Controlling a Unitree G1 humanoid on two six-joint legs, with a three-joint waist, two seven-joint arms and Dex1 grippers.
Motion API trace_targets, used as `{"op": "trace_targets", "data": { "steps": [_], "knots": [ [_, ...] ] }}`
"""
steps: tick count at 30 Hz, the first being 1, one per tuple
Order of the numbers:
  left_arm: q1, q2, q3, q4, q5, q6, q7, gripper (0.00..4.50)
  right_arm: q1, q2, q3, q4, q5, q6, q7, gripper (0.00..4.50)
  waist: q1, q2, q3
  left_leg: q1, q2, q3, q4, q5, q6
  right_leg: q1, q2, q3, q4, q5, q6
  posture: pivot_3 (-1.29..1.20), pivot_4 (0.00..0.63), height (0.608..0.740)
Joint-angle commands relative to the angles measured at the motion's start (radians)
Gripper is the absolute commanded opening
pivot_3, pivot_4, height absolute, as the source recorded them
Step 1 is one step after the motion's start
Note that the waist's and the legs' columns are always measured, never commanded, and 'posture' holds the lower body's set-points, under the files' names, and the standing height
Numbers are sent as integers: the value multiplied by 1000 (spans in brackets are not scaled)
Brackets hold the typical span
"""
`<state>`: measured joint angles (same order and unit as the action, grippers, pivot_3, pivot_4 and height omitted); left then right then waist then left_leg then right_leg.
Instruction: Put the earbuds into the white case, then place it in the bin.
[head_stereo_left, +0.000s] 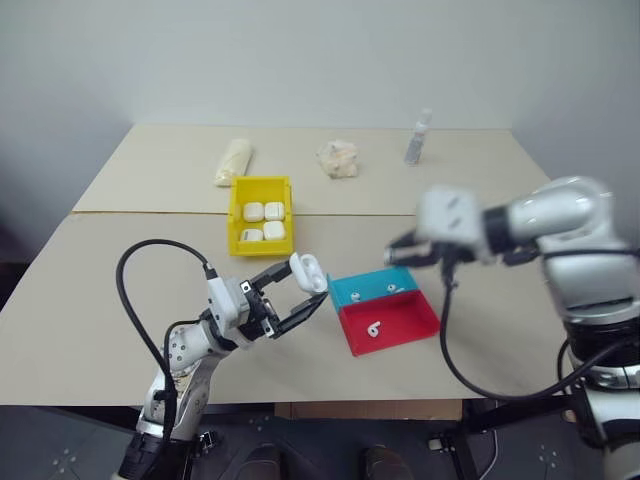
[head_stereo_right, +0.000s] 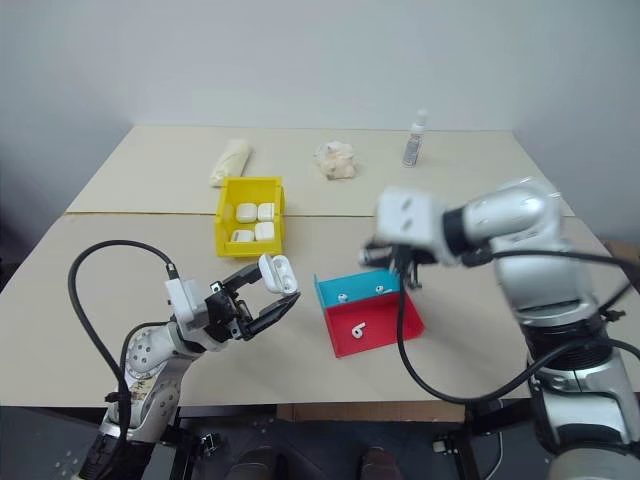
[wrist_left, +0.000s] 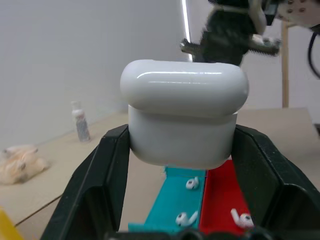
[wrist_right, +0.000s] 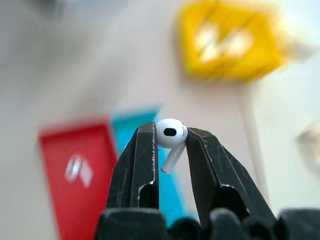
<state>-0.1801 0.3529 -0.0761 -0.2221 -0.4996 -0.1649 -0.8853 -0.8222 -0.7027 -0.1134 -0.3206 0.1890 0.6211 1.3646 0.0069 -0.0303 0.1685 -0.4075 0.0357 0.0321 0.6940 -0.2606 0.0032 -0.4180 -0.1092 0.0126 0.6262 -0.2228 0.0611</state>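
One earbud (wrist_right: 170, 135), stem hanging down, is pinched in the right gripper (wrist_right: 170, 145) fingers, above the red-and-blue tray (head_stereo_left: 385, 315); beside that tray, left gripper (head_stereo_left: 300, 300) fingers clamp the lid-open white case (head_stereo_left: 308, 272).

The right gripper (wrist_right: 170, 145) has its two black fingers (wrist_right: 142, 165) pinched on one of the earbuds (wrist_right: 170, 136), a glossy white one, gripped at its rounded head with the short stem slanting down into the gap between them. Behind it, blurred, lies the tray (wrist_right: 75, 175) with a red half and a blue half side by side; a pale shape rests in the red half. Beyond it stands the bin (wrist_right: 230, 42), bright yellow, holding pale rounded shapes, on the light table (wrist_right: 75, 70).
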Motion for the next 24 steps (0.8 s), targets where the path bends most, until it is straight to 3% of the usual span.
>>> {"op": "trace_targets", "data": {
  "steps": [1,8,15,24],
  "knots": [
    [-40,1,5,-44,-75,40,-42,2755,32,91,-150,-71,196,-29,-103,825,1,0,0,0,0,0,0,0,0,0,0,0,0,0,0,0,150,740],
    [-144,5,19,-23,-159,126,-121,2755,93,299,-103,-107,373,-231,-181,825,-11,1,0,0,0,0,0,0,0,-1,1,1,3,0,0,0,150,740],
    [-181,42,41,-13,-185,164,-200,2755,84,336,-24,-16,373,-392,-193,825,-19,1,0,1,0,0,0,0,0,-1,1,1,3,0,0,0,150,740],
    [-165,10,45,-32,-172,161,-186,2755,134,329,48,39,383,-466,-162,825,-19,1,0,0,0,0,0,0,0,0,1,1,4,0,0,0,150,740]
  ]
}}
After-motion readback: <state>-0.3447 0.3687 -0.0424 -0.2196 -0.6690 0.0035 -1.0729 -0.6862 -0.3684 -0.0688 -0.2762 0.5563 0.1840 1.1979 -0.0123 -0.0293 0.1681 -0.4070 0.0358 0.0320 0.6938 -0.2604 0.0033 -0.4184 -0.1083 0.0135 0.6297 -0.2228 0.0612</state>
